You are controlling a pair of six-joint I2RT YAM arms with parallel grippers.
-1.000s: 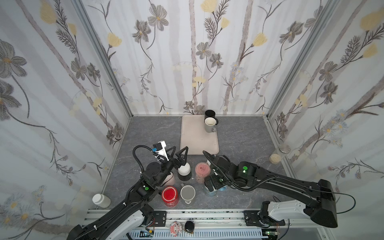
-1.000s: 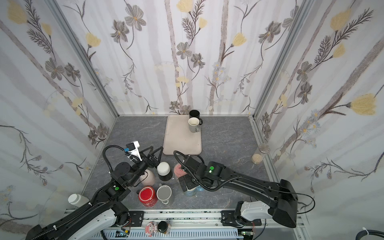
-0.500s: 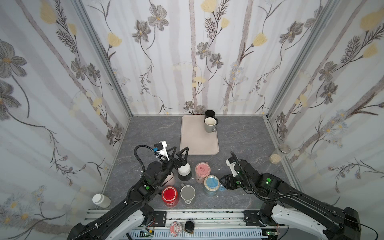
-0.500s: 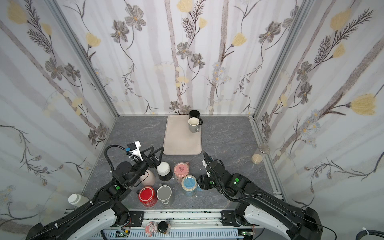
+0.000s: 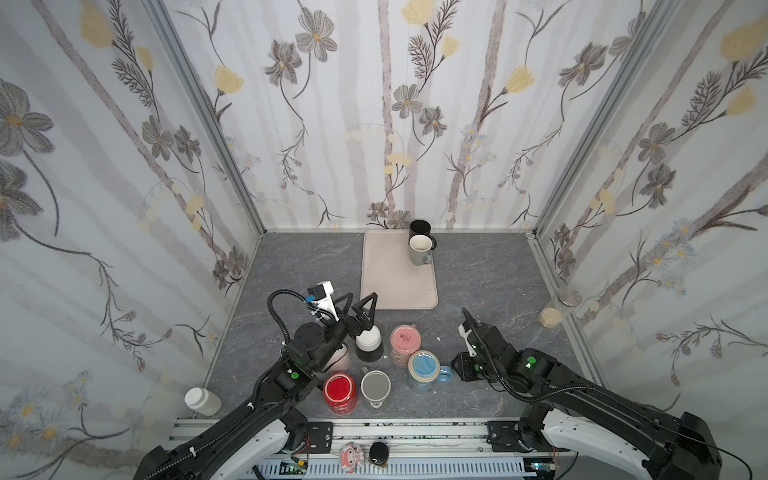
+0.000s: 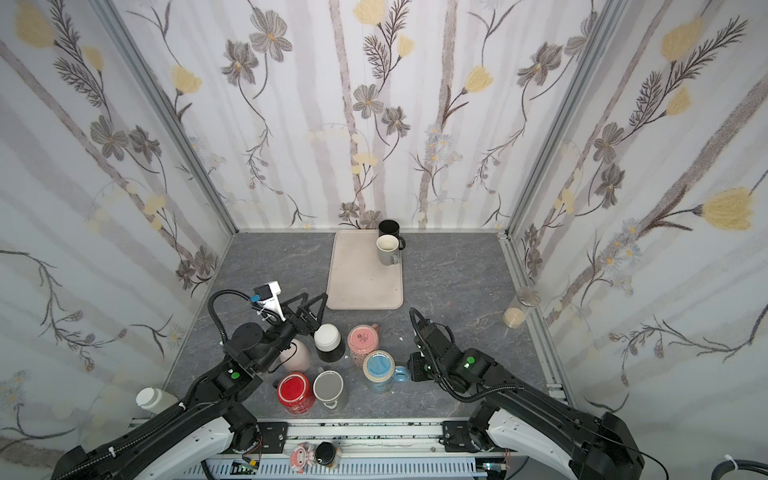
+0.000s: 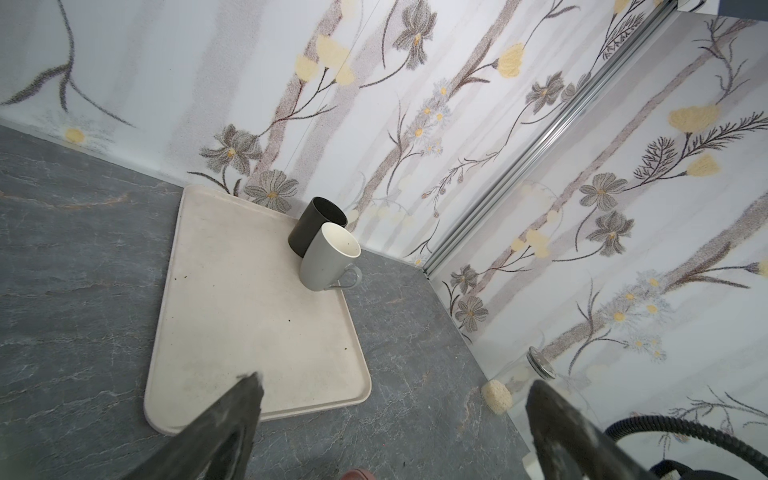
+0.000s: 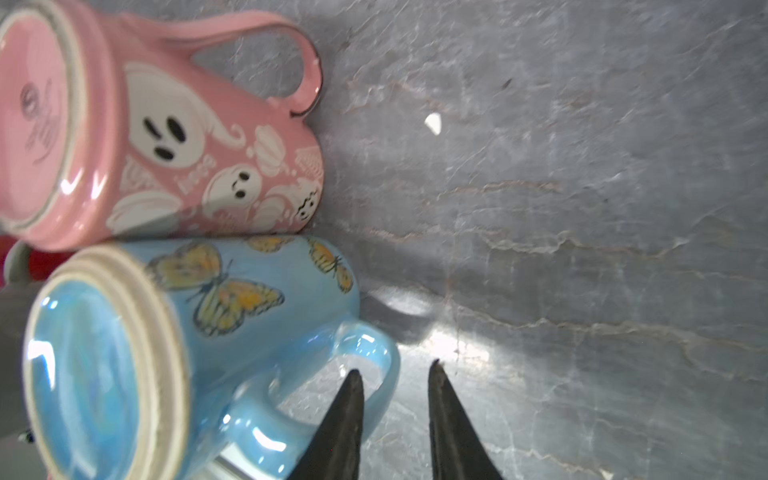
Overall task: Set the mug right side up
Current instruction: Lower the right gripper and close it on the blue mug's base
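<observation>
Top views: desk (image 5: 490,270) is grey with stone veining, boxed on three sides by floral wallpaper walls (image 5: 124,208) with aluminium corner posts. A slotted rail (image 5: 415,428) runs along the front edge. Beige tray (image 5: 395,286) sits back-centre, with black mug (image 5: 419,227) and grey-white mug (image 5: 420,248) upright on its far right corner, side by side. Mug cluster sits at the front, between the arms. Blue mug (image 5: 424,368) is base-up at the cluster's right end, handle toward the right arm. Pink mug (image 5: 405,338) is just behind it, also base-up. Red mug (image 5: 340,388) and grey mug (image 5: 375,385) sit in the front row, white-topped black mug (image 5: 368,340) behind them. White bottle (image 5: 199,401) is near the front left corner, glass jar (image 5: 550,318) against the right wall. Left pincer (image 5: 363,296) is raised over the cluster, fingers spread wide, empty. Right pincer (image 5: 454,370) is low, right at the blue mug's handle.

Left wrist: fingers far apart, nothing between. It looks across bare desk to the tray, both tray mugs and the back right corner post.

Right wrist: blue mug and pink mug are base-up on the desk, just beside each other. Right pincer is narrow and straddles the handle (image 8: 374,345): one tip overlaps the loop, the other sits outside with desk showing between it and the handle. Not clamped. Small white chip (image 8: 433,123) lies on the desk.
</observation>
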